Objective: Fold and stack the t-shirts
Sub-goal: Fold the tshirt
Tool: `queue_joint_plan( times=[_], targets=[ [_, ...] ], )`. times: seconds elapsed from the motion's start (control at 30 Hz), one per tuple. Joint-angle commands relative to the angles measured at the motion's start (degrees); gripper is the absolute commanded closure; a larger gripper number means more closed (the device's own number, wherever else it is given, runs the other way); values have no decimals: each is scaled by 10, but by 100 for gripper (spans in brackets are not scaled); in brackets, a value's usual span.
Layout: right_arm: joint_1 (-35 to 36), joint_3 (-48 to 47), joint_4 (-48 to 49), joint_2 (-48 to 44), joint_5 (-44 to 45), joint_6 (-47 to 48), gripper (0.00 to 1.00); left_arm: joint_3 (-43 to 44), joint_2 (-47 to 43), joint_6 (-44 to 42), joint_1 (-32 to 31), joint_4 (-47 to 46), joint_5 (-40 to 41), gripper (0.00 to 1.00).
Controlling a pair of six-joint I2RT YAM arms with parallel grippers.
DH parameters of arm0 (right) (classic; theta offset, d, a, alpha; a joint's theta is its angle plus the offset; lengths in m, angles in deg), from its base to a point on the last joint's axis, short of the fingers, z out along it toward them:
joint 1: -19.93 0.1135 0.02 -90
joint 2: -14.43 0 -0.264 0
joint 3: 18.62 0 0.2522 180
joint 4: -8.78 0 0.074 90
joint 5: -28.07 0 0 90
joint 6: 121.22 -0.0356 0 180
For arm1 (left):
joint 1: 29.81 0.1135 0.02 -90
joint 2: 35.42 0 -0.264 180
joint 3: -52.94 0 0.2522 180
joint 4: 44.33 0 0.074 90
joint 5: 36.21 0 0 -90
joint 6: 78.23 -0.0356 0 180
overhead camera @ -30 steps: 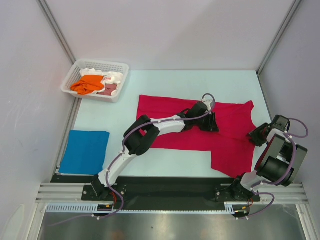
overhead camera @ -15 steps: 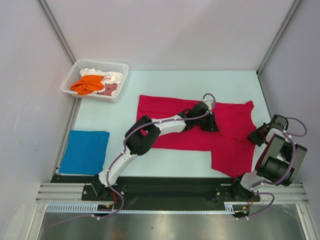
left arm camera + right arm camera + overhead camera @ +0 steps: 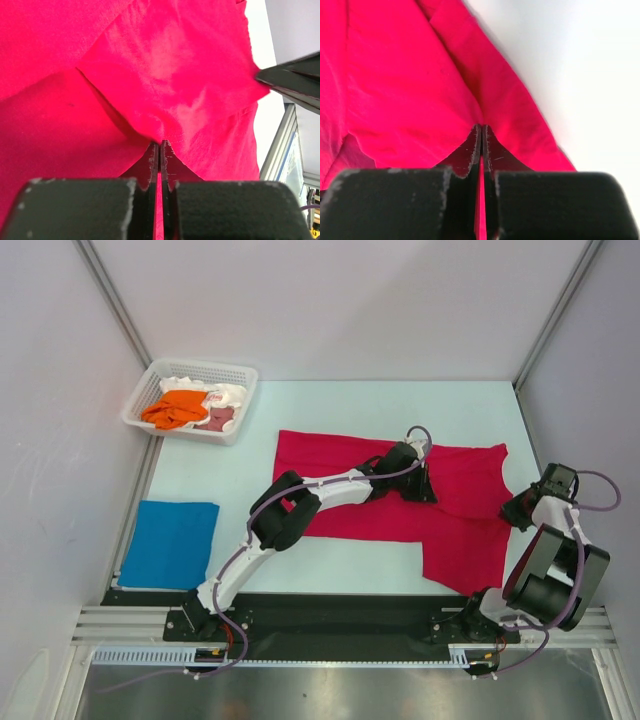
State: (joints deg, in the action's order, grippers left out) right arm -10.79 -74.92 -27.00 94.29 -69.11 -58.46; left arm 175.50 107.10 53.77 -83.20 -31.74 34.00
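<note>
A large crimson-red t-shirt (image 3: 340, 490) lies spread across the middle of the table. My left gripper (image 3: 428, 492) is shut on a fold of it near the middle right; the pinch shows in the left wrist view (image 3: 161, 144). My right gripper (image 3: 512, 512) is shut on the shirt's right edge, seen in the right wrist view (image 3: 482, 128). A folded bright blue t-shirt (image 3: 171, 543) lies flat at the near left. Orange (image 3: 175, 408), dusty-pink (image 3: 220, 418) and white (image 3: 228, 394) shirts are heaped in the basket.
A white lattice basket (image 3: 238, 410) stands at the far left corner. Grey walls and metal posts close in the table at the left, right and back. The black base rail runs along the near edge.
My right arm has shifted slightly outward to the right, its gripper still on the shirt's right edge. My left arm and the shirts have not visibly moved.
</note>
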Motion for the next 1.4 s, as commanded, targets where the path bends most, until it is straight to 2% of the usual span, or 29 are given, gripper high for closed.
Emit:
queue_joint_plan(
  times=[0.0,0.2,0.6,0.63,0.67,0.73,0.77,0.87,0.97,1.1,1.27,1.37],
  targets=[
    [0,-4,-39,-40,44,-18,100,27,-7,-5,-2,6,-8,100],
    [0,12,-65,-70,71,-31,100,27,-10,-9,-4,7,-9,100],
    [0,41,-34,-66,66,-34,100,26,-17,-22,-4,7,-20,98],
    [0,35,-33,-61,67,-27,98,23,-23,-28,-3,7,-17,94],
    [2,26,-34,-59,71,-21,82,6,-34,-34,-3,7,-13,79],
    [4,-6,-33,-62,91,-1,70,-33,-73,-63,-1,-3,-2,69],
    [9,-20,-31,-66,109,6,57,-42,-86,-74,-1,-7,3,63],
    [20,-74,-5,-53,107,34,40,-68,-132,-108,12,2,12,57],
    [36,-121,44,-16,87,37,40,-95,-175,-114,39,5,9,58],
    [60,-169,129,98,40,38,43,-121,-204,-134,92,5,4,59],
    [90,-258,147,216,27,67,32,-102,-185,-156,184,52,5,57],
    [94,-301,156,269,22,67,31,-82,-164,-175,230,81,25,57]
  ],
)
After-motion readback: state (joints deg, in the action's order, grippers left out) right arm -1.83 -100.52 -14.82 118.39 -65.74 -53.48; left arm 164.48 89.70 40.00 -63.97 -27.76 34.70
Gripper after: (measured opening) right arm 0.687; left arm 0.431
